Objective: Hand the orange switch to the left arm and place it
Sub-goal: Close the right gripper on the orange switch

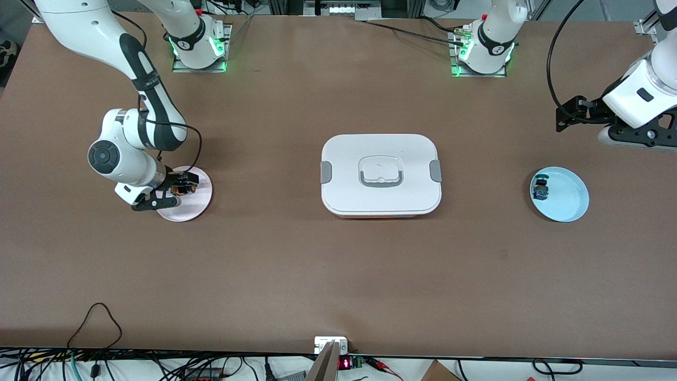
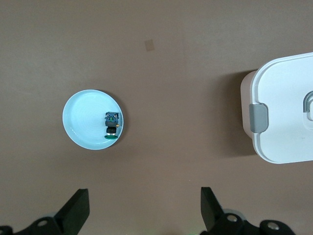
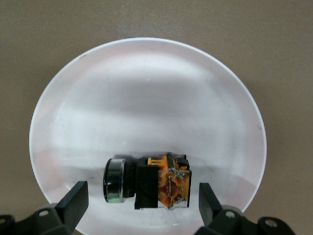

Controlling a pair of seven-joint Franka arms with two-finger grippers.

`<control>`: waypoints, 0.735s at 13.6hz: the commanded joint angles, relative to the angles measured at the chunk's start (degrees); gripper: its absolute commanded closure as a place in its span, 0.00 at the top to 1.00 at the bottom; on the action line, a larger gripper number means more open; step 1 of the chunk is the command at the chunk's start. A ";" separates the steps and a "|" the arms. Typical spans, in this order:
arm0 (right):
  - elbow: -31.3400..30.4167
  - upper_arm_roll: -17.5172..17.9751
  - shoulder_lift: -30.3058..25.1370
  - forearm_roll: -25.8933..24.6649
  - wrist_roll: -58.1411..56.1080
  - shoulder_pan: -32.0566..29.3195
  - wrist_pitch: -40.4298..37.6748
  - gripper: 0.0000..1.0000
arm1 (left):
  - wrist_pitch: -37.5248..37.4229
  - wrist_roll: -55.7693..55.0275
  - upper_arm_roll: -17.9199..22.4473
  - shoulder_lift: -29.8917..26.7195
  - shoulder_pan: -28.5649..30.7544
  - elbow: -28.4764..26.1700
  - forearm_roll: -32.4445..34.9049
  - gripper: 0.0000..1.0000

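On the brown table [image 1: 275,264], right gripper [image 1: 177,191] hangs low over the pink plate [image 1: 197,207], fingers spread either side of the orange switch [image 3: 164,188] lying on it, not pinching. White box [image 1: 381,174] mid-table; left gripper [image 1: 568,114] spread, up near the blue plate [image 1: 568,203] holding a blue switch [image 1: 540,189]. No readable labels; cables [image 1: 95,328] along the table's near edge.

We saw a brown desk [image 1: 338,275] w/ matte top, evenly lit; loose black cables [image 1: 95,317] ran along its edge nearest the front cam.
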 commanded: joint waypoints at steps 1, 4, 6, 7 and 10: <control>-0.63 0.17 0.45 0.87 -3.08 -0.71 1.95 1.00 | -0.90 0.91 0.11 0.67 -0.18 1.59 1.08 1.00; -0.63 0.25 1.59 0.87 -3.17 -0.71 2.12 1.00 | -0.90 0.99 0.20 0.67 -0.09 1.59 1.00 1.00; -0.54 0.25 1.68 0.87 -3.17 -0.54 2.21 1.00 | -0.99 0.99 0.20 0.67 -0.09 1.50 0.91 1.00; -0.54 0.17 1.60 0.87 -3.17 -0.45 2.21 1.00 | -0.99 0.99 0.20 0.67 -0.09 1.50 1.00 1.00; -0.45 0.17 1.59 0.96 -2.99 -0.45 1.86 0.71 | -0.99 0.91 0.20 0.67 -0.09 1.50 1.00 1.00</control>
